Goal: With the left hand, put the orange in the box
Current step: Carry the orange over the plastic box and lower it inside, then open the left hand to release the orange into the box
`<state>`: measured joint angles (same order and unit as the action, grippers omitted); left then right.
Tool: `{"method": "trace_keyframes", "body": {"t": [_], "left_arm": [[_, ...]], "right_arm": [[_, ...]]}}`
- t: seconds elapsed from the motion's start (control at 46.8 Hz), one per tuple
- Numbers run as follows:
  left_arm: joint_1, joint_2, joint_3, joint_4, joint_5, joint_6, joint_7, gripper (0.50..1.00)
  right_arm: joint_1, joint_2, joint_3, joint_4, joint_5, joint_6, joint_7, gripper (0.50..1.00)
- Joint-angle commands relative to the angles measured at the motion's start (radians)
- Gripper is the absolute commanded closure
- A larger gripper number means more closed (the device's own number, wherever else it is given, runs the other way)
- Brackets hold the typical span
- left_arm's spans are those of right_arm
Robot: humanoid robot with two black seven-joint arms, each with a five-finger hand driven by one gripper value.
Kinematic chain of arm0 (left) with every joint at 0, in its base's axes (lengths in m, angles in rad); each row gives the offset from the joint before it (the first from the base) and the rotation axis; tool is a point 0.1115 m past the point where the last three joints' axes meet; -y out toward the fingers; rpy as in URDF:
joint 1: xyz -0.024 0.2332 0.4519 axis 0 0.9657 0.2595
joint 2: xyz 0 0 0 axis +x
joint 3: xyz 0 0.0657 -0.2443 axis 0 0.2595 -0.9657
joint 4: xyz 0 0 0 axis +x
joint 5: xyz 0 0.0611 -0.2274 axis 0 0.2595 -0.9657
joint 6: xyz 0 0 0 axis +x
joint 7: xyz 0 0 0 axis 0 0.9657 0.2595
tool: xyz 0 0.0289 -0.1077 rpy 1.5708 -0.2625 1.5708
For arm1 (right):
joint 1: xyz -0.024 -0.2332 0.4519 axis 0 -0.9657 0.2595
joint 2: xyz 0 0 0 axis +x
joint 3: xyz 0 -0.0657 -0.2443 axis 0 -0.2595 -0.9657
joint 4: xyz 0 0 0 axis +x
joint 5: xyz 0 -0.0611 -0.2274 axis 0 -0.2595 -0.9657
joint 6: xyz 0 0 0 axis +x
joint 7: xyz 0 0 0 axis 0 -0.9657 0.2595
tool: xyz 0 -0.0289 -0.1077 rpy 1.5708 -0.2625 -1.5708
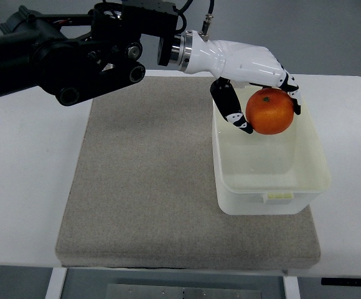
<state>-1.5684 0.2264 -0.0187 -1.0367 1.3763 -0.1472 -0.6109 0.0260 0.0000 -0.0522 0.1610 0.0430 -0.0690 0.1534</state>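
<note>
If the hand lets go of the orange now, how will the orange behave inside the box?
The orange is round and smooth, so it would likely roll a little on the box floor until a wall stops it. It looks firm, so the left hand probably need not squeeze hard. The thin plastic box might shift slightly on the mat.

A single top view looks steeply down from the robot's own side onto the white table [25, 187], close enough that the table's left and right edges run out of frame. Its near edge lies along the bottom of the picture, its far edge near the top, with grey floor beyond. The left arm [62, 56] enters from the upper left edge
</note>
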Motion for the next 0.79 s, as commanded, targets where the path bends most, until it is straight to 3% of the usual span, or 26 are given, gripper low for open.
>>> {"method": "trace_keyframes", "body": {"t": [0.0, 0.427, 0.769], "left_arm": [[0.014, -0.019, 0.003, 0.017, 0.003, 0.000, 0.000, 1.000], [0.073, -0.116, 0.031, 0.150, 0.007, 0.000, 0.000, 1.000], [0.096, -0.125, 0.066, 0.156, 0.013, 0.000, 0.000, 1.000]], "right_arm": [[0.000, 0.000, 0.000, 0.000, 0.000, 0.000, 0.000, 0.574], [0.000, 0.000, 0.000, 0.000, 0.000, 0.000, 0.000, 0.574], [0.000, 0.000, 0.000, 0.000, 0.000, 0.000, 0.000, 0.574]]}}
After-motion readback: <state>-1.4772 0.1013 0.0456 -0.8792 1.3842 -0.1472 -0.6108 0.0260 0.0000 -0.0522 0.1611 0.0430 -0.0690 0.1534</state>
